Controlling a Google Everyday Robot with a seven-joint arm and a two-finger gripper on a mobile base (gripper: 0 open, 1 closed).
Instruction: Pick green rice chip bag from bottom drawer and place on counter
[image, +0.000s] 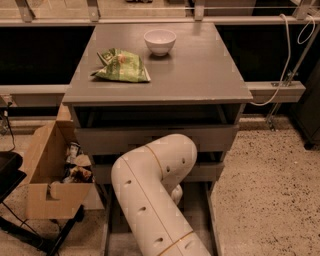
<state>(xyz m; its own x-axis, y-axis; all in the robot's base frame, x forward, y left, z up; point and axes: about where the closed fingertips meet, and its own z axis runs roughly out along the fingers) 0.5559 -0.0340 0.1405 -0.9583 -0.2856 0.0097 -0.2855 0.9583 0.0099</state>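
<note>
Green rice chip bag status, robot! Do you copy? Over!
Gripper hidden behind bulky white arm, low at open grey bottom drawer. Glossy green rice chip bag unseen. Arm blocks view.

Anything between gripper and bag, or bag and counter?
The gripper and rice chip bag are hidden behind the arm over the bottom drawer: cannot tell. The counter holds a pale green bag at left, white bowl at rear.

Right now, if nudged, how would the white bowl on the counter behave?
White bowl likely rigid, sliding on the smooth counter rather than tipping: upright, wide-mouthed. Possibly breakable if ceramic. Gripper hidden behind the arm, below the counter.
</note>
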